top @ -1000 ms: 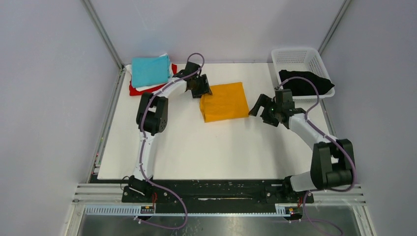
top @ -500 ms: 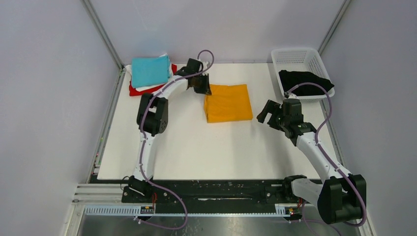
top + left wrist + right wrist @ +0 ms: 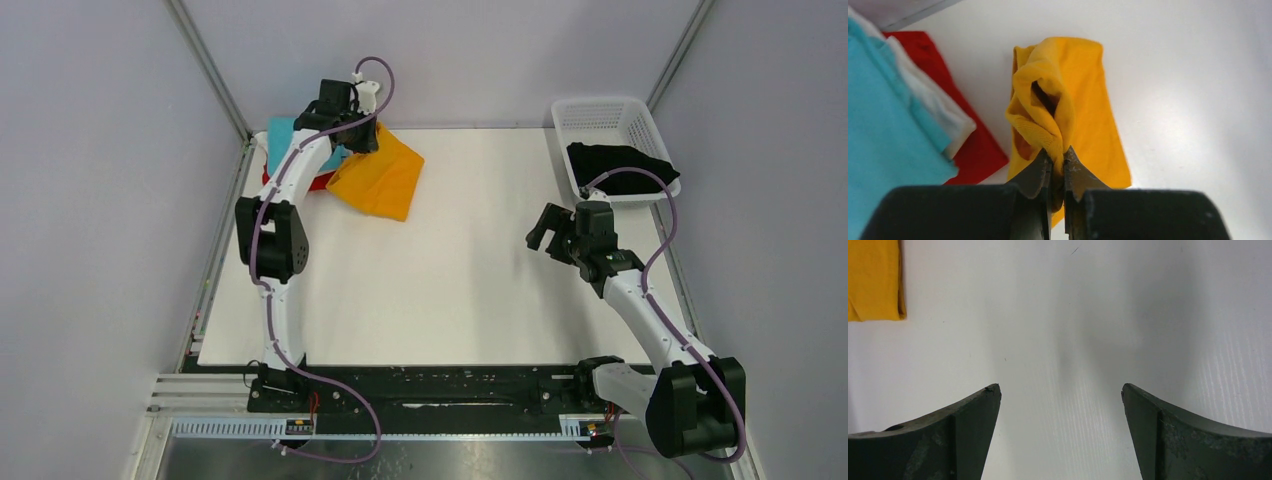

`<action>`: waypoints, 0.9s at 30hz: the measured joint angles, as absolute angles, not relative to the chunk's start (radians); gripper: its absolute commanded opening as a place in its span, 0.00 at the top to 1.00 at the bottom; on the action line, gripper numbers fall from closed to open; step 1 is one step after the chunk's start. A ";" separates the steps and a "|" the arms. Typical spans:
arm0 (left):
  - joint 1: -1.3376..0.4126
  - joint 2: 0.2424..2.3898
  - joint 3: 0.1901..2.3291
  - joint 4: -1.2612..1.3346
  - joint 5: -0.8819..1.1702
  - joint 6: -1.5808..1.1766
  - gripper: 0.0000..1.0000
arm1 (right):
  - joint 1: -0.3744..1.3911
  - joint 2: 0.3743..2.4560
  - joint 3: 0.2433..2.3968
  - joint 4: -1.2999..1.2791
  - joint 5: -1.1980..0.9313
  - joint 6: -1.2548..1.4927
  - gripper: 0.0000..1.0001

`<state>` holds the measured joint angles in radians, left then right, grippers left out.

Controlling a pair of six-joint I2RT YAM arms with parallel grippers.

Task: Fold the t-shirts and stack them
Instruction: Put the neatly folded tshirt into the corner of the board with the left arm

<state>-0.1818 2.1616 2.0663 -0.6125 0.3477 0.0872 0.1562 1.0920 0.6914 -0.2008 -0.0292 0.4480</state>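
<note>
My left gripper [image 3: 362, 135] [image 3: 1058, 152] is shut on a bunched edge of the folded orange-yellow t-shirt [image 3: 383, 178] [image 3: 1083, 100]. The shirt trails from the jaws toward the table's middle, next to the stack at the back left. That stack has a teal t-shirt [image 3: 280, 135] [image 3: 883, 115] on top, a white one [image 3: 933, 105] under it and a red one [image 3: 318, 182] [image 3: 968, 145] at the bottom. A black t-shirt [image 3: 620, 168] lies in the basket. My right gripper [image 3: 548, 230] [image 3: 1060, 390] hangs open over bare table at the right; a corner of the orange-yellow shirt [image 3: 873, 280] shows in its view.
The white mesh basket [image 3: 600, 112] stands at the back right corner. Frame posts rise at both back corners, and the left table edge [image 3: 225, 250] runs close beside the left arm. The black arm rail lies along the near edge.
The left gripper shut on the orange-yellow shirt's edge and dragged it left and back to beside the stack. The right arm pulled back right, away from the shirt, then stayed still.
</note>
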 measured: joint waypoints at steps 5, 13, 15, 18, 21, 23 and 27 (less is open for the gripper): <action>-0.195 2.162 2.075 -0.648 0.169 0.158 1.00 | 0.156 1.090 0.691 -0.201 0.002 0.448 0.01; -0.186 2.161 2.075 -0.587 -0.080 0.168 1.00 | 0.156 1.090 0.689 -0.201 0.031 0.448 0.00; -0.182 2.161 2.077 -0.561 -0.121 0.168 1.00 | 0.156 1.090 0.687 -0.201 0.040 0.448 0.01; -0.173 2.161 2.102 -0.542 -0.161 0.162 1.00 | 0.156 1.090 0.685 -0.201 0.050 0.448 0.01; -0.162 2.161 2.150 -0.529 -0.181 0.146 1.00 | 0.156 1.092 0.684 -0.201 0.060 0.448 0.01; -0.154 2.161 2.181 -0.516 -0.189 0.133 1.00 | 0.156 1.094 0.684 -0.201 0.063 0.448 0.01; -0.148 2.161 2.206 -0.498 -0.192 0.121 1.00 | 0.156 1.097 0.684 -0.201 0.065 0.448 0.01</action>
<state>-0.1482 2.1609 2.2063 -0.4976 -0.1917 0.1215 0.1562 1.0969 0.6842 -0.2012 0.0650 0.4477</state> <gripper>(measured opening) 0.059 0.993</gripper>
